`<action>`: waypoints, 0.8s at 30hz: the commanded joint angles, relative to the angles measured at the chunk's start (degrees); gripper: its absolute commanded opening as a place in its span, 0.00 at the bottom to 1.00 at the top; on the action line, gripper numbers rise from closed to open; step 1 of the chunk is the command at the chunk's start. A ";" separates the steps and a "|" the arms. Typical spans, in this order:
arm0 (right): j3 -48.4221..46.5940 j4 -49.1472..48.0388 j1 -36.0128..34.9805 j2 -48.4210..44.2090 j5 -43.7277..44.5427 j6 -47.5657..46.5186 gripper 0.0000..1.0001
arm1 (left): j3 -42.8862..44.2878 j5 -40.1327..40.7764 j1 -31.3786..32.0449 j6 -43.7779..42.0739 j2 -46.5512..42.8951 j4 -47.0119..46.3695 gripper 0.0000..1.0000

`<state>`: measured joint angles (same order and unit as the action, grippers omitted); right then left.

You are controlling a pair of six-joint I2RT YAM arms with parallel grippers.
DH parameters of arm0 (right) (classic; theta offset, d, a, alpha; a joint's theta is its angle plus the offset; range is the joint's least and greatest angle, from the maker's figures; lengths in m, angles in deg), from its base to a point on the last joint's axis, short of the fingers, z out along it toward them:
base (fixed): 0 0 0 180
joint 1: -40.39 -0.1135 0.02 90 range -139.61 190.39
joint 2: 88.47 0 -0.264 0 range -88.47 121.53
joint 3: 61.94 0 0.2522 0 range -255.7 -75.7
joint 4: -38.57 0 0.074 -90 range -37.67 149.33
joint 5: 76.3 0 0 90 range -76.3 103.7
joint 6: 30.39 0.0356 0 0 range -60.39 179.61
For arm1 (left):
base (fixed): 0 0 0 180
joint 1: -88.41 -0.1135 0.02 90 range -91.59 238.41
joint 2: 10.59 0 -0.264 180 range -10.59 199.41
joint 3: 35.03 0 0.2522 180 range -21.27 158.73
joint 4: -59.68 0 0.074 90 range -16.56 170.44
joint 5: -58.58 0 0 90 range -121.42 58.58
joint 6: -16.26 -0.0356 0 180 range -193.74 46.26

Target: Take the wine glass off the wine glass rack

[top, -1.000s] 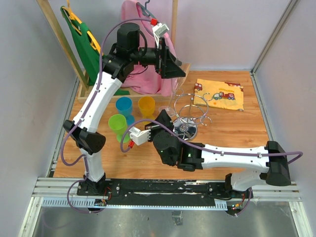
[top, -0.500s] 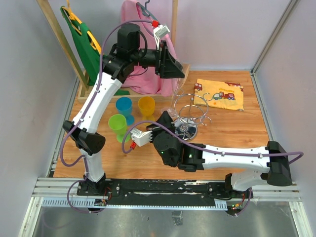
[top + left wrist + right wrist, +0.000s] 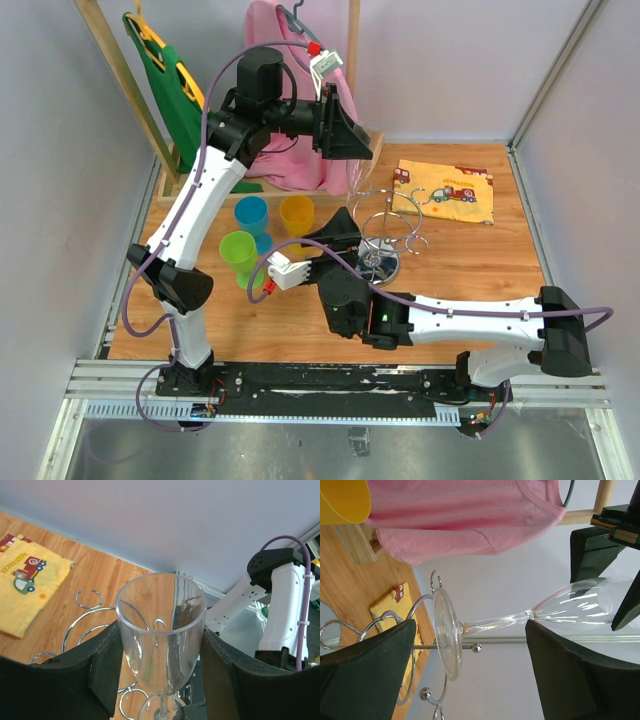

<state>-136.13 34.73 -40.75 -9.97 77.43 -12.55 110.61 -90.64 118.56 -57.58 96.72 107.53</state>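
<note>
The right pincer [image 3: 470, 630] is beside the wine glass rack [image 3: 378, 264]; its jaws gape empty astride the stem. The left pincer [image 3: 161, 647] is now clamped on the bowl of the wine glass [image 3: 161, 612], whose foot sits below it near the curled arms. We judge there is room above it; the pink shirt [image 3: 460, 520] hangs close beside it.

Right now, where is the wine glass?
In the left wrist view, the wine glass stands upright between the left gripper's fingers, just above the wine glass rack, mid-table, right of the yellow cloth.
</note>
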 commanded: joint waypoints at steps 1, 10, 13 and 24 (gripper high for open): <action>0.66 -5.34 -0.93 -0.60 2.11 0.03 0.95 | 2.10 -1.95 0.17 1.06 -1.38 -0.42 0.00; -1.65 9.63 -1.11 -6.08 -2.47 13.88 0.99 | 0.95 -1.40 -0.53 0.78 -2.28 -1.20 0.00; -1.57 12.99 -1.47 -7.27 -4.15 16.42 0.99 | -0.27 -1.89 -1.36 2.41 -2.70 -3.63 0.00; -5.72 21.95 -2.23 -11.92 -8.64 28.13 0.98 | -1.22 -3.47 -7.81 4.44 -3.77 -7.23 0.00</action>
<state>-137.59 53.87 -40.88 -18.64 71.22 8.45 109.16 -92.65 113.08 -52.81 96.37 102.08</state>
